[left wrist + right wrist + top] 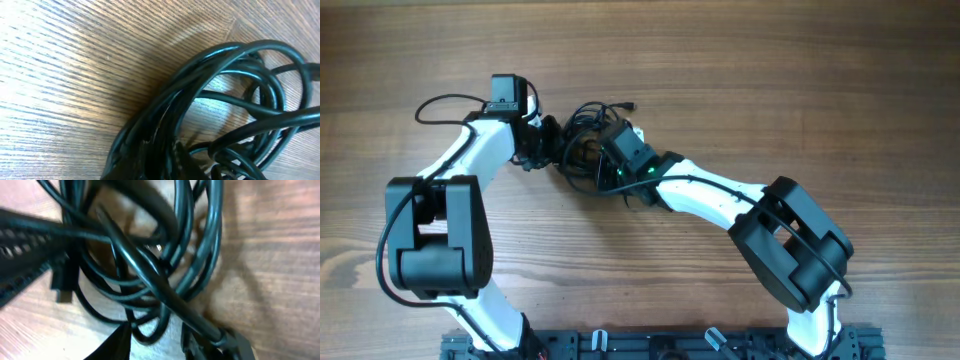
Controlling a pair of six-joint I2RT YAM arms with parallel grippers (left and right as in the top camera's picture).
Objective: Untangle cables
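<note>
The cables [585, 125] are a bunch of thin black cords knotted together on the wooden table, with a small plug end [632, 104] sticking out at the upper right. My left gripper [552, 143] is at the knot's left side. In the left wrist view, a bundle of strands [225, 90] runs into its jaws [160, 170], which are shut on it. My right gripper [605, 145] is over the knot's right side. In the right wrist view its fingers [157, 347] are spread, with loops of cable [150, 270] between them and a plug [235, 342] beside the right finger.
A thicker black wire [440, 102] loops off the left arm at the upper left. The arms' base rail [660, 345] runs along the table's front edge. Bare wood [800, 80] lies right of the knot.
</note>
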